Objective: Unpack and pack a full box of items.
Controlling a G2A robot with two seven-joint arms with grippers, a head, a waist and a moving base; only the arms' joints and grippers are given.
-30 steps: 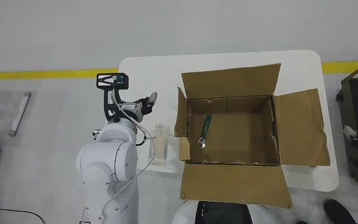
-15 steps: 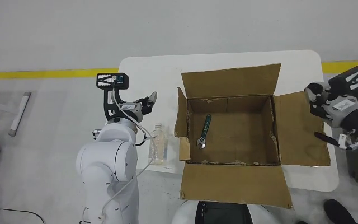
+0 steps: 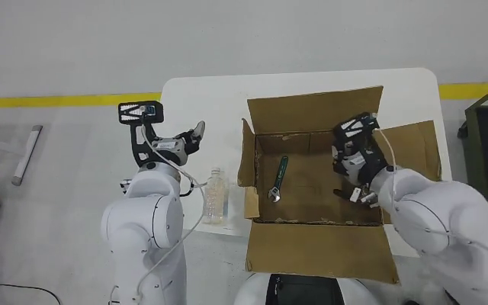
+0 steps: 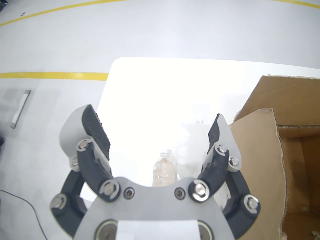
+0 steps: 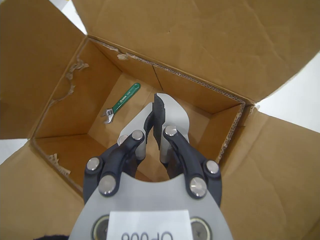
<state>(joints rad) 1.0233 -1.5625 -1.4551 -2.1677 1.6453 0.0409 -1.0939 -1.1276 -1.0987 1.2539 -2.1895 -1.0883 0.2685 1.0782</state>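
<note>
The open cardboard box (image 3: 313, 142) is sitting on the worktop (image 3: 206, 99), containing one green-handled wrench (image 3: 278, 179) lying flat on its floor. I am hanging my right claw (image 5: 155, 111), clenched on nothing, over the box's inside. My left claw (image 4: 155, 128) is gaping, released, above a clear bottle (image 4: 163, 169) resting on the worktop just beside the box. My right wrist view is showing the box's torn rim edges.

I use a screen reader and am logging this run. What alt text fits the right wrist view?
The right gripper, shut and empty, hangs over the inside of an open cardboard box. A green-handled wrench lies alone on the box floor, apart from the gripper.
</note>
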